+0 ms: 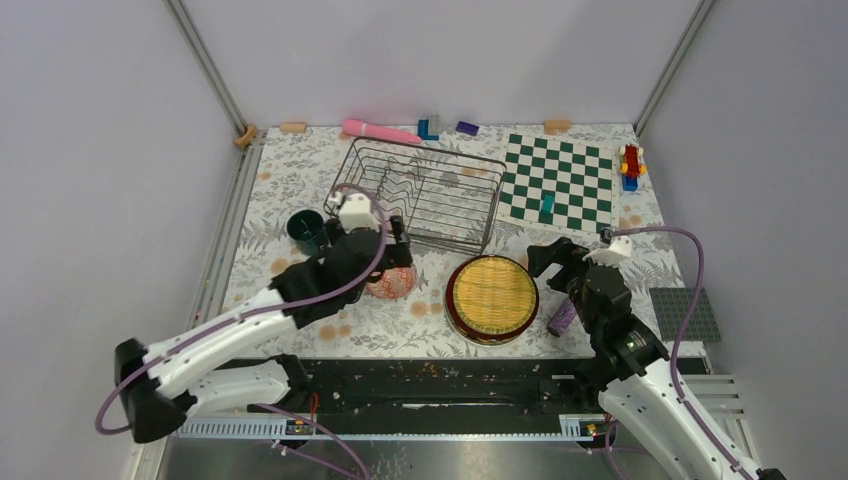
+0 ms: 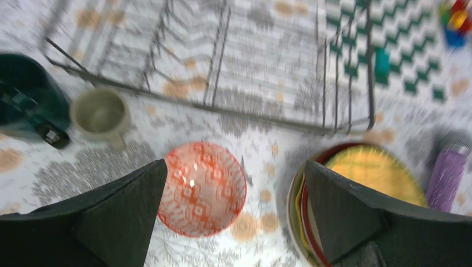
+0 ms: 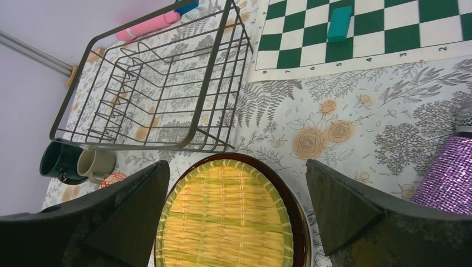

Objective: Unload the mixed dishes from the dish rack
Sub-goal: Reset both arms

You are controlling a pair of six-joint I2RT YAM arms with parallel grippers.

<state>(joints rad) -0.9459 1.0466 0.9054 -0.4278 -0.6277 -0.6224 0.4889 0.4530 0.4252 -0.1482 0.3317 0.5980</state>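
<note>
Right wrist: chessboard point(image 3: 423, 33) numerals, perhaps 8 to 2, beside dish rack point(image 3: 211, 72).

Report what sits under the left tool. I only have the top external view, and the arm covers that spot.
Observer: The left wrist view shows the small patterned bowl upright on the table. It sits between the fingers of the open left tool, and neither finger touches it.
Operator: Find the small olive cup. I cannot see it here.
Observer: The small olive cup stands upright close beside the dark green mug, outside the dish rack.
Operator: Check what lies beneath the woven plate.
Observer: From the side, a dark red rim and a yellow edge show stacked under the yellow woven-look plate.
</note>
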